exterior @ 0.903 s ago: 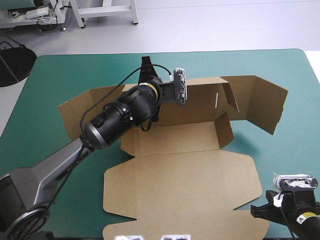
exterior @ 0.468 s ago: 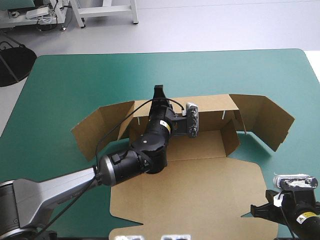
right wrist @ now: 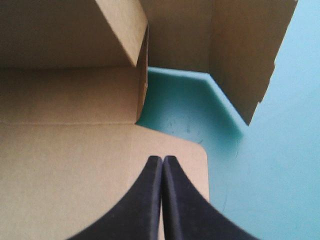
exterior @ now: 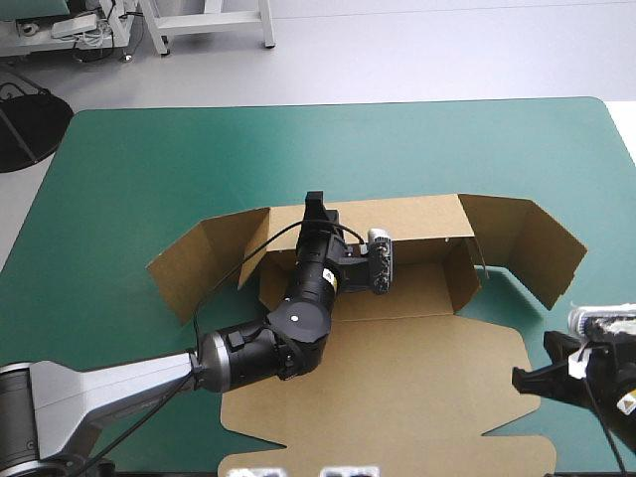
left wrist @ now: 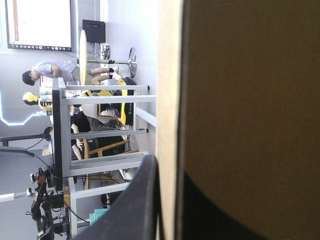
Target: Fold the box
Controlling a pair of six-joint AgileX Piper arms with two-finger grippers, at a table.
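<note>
R end effector point(exterior: 521, 378) at tabletop's point(exterior: 149, 159) near-right corner: black fingers pressed together, nothing held, tip just over a corner of the lid point(exterior: 397, 378). Mid-tabletop sits brown box point(exterior: 427, 298), lid flat toward near edge, back wall point(exterior: 417, 217) upright, side flaps point(exterior: 527, 248) angled out. L end effector point(exterior: 317, 211) clamped nearly closed on back wall's top edge, board btw fingers.

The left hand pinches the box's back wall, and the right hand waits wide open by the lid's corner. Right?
Not quite. The right hand is shut: the right wrist view shows its fingers meeting in one point by the lid's corner. The left hand does pinch the box's back wall.
</note>
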